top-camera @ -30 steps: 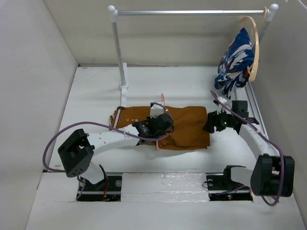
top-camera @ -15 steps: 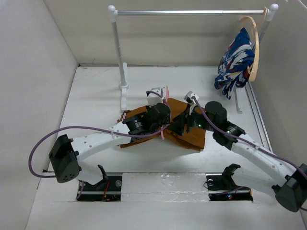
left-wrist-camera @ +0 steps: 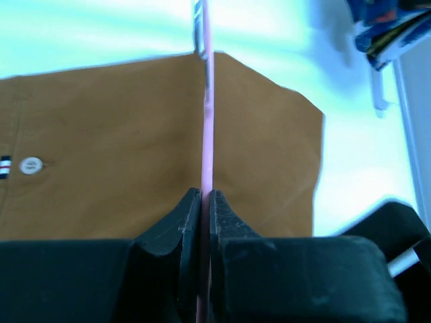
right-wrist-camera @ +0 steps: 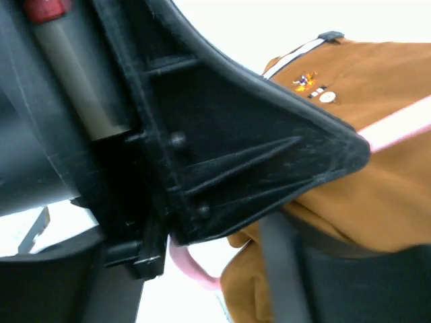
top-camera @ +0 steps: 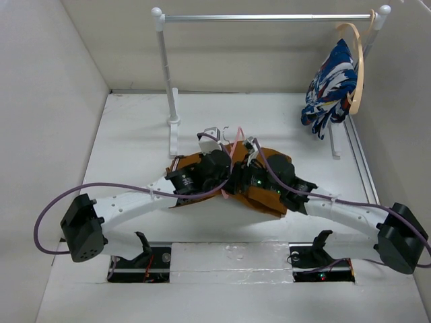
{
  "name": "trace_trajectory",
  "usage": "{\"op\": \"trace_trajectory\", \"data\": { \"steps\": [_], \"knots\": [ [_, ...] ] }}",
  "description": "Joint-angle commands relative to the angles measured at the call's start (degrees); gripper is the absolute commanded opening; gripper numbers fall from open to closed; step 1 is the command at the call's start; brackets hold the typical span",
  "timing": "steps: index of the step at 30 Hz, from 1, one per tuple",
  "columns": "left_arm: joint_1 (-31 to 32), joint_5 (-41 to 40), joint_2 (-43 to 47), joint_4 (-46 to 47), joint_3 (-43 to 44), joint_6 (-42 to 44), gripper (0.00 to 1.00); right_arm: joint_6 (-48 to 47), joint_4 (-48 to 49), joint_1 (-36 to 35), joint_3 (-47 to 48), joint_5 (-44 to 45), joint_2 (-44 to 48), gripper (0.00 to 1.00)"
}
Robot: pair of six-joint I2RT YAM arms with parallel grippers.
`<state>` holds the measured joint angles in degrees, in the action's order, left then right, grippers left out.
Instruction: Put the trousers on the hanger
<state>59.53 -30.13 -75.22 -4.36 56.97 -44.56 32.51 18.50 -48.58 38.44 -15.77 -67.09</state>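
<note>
The rust-brown trousers [top-camera: 269, 194] lie bunched mid-table, with their right end still lying out to the right. The striped waistband and button show at the left of the left wrist view [left-wrist-camera: 101, 148]. My left gripper [top-camera: 217, 167] is shut on the thin pink hanger [top-camera: 233, 149], whose bar [left-wrist-camera: 205, 134] runs straight across the cloth between my fingertips [left-wrist-camera: 205, 198]. My right gripper [top-camera: 244, 180] is pressed close against the left one and is closing but still partly open. The left gripper's black body blocks most of the right wrist view. Pink hanger wire [right-wrist-camera: 192, 269] shows beneath it.
A clothes rail [top-camera: 269, 17] on a white post [top-camera: 166, 74] spans the back. A blue, white and red garment [top-camera: 330, 91] hangs on a pale wooden hanger [top-camera: 357, 67] at the rail's right end. White walls enclose the table on three sides.
My right arm has swung left, leaving the trousers' right end out to the right. My left gripper has moved slightly back and left with the hanger. The trousers are now bunched narrower.
</note>
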Motion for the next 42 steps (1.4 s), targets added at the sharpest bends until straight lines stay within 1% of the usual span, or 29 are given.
{"op": "trace_trajectory", "data": {
  "steps": [1,2,3,4,5,7,8,9,10,11,13,16,21,22,24,26,27,29,30,31,32,33,35,36,38,39,42],
  "knots": [
    [0.33,3.23,4.72,7.26,-0.54,-2.99,0.00,3.08,8.74,-2.48,-0.55,5.30,-2.43,0.55],
    [0.33,3.24,5.08,6.65,-0.72,-3.25,0.00,3.26,9.09,-3.01,-0.99,5.75,-2.69,0.49],
    [-0.28,3.50,5.43,6.38,-0.98,-3.43,0.00,3.26,9.01,-3.88,-1.26,6.45,-2.78,0.40],
    [-0.90,4.46,6.31,6.21,-1.16,-3.69,0.00,3.26,8.57,-4.42,-2.04,7.76,-2.70,0.28],
    [-1.69,6.90,6.66,6.55,-1.59,-3.61,0.00,3.17,7.26,-5.12,-2.31,8.21,-2.35,0.11],
    [-4.58,9.99,6.84,6.47,-2.13,-3.35,0.00,2.65,6.64,-5.12,-3.53,8.82,-0.86,0.04],
    [-5.64,13.40,6.58,4.90,-2.13,-3.61,0.05,2.38,5.07,-5.73,-3.80,9.00,-0.24,0.02],
    [-7.74,15.00,6.32,4.45,-1.78,-3.96,0.14,1.51,3.83,-5.74,-3.98,9.18,0.46,0.00],
    [-8.46,16.14,6.05,4.45,-1.86,-4.05,0.33,0.81,2.43,-5.74,-4.07,9.18,1.77,0.00],
    [-8.98,17.55,6.05,2.88,-2.04,-3.79,0.42,-0.85,0.07,-5.74,-4.16,9.18,2.48,0.00],
    [-9.51,18.61,5.44,3.22,-2.13,-2.74,0.51,-2.27,-3.27,-5.74,-4.07,9.18,3.54,0.00],
    [-10.13,20.98,2.64,2.25,-0.55,-1.59,0.53,-3.95,-3.91,-5.74,-5.21,8.83,5.82,0.00],
    [-11.36,25.21,-4.92,-1.08,6.03,0.43,0.52,-6.49,-5.23,-5.74,-6.35,7.60,8.20,0.00],
    [-11.36,25.38,-7.28,-1.78,7.00,1.22,0.47,-6.67,-5.75,-5.74,-6.44,7.86,8.46,0.00],
    [-11.36,24.77,-9.06,-4.07,9.55,1.40,0.40,-7.20,-6.20,-5.21,-6.71,8.30,9.78,0.00],
    [-11.36,25.29,-10.91,-4.08,9.82,2.02,0.39,-7.29,-5.67,-4.16,-7.67,7.95,10.66,0.00],
    [-11.36,24.77,-12.91,-5.03,11.31,2.10,0.36,-7.29,-5.84,-4.16,-8.11,7.86,11.80,0.00],
    [-11.36,23.90,-13.54,-6.09,11.67,2.37,0.35,-7.29,-6.11,-4.16,-8.55,8.12,12.24,0.00],
    [-11.36,23.02,-13.98,-6.71,12.37,2.28,0.31,-7.46,-6.20,-3.64,-8.73,8.30,12.59,0.00],
    [-11.36,22.23,-13.73,-6.97,12.38,2.37,0.30,-7.46,-6.81,-3.63,-8.82,8.56,13.29,0.00],
    [-11.36,20.22,-12.68,-6.63,11.77,2.98,0.31,-7.81,-7.42,-3.63,-9.08,8.74,13.74,0.00],
    [-11.36,20.20,-12.67,-6.63,11.41,2.98,0.33,-7.81,-7.43,-3.02,-9.08,8.74,13.74,0.00],
    [-11.36,20.11,-11.18,-6.19,10.88,3.33,0.42,-7.99,-7.78,-3.01,-9.26,8.65,13.92,0.00],
    [-11.36,20.46,-11.18,-6.45,10.71,3.94,0.51,-8.08,-7.95,-3.01,-9.26,8.74,13.92,0.00],
    [-11.36,20.90,-11.18,-8.02,10.79,3.86,0.57,-8.34,-7.78,-2.49,-9.26,8.83,13.74,0.00],
    [-11.36,20.99,-11.18,-8.21,10.10,3.86,0.59,-8.52,-7.61,-2.49,-9.08,8.65,13.74,0.00],
    [-11.36,20.46,-10.56,-8.03,7.73,3.25,0.59,-8.96,-7.17,-1.96,-8.73,8.39,13.13,0.00]
  ]
}}
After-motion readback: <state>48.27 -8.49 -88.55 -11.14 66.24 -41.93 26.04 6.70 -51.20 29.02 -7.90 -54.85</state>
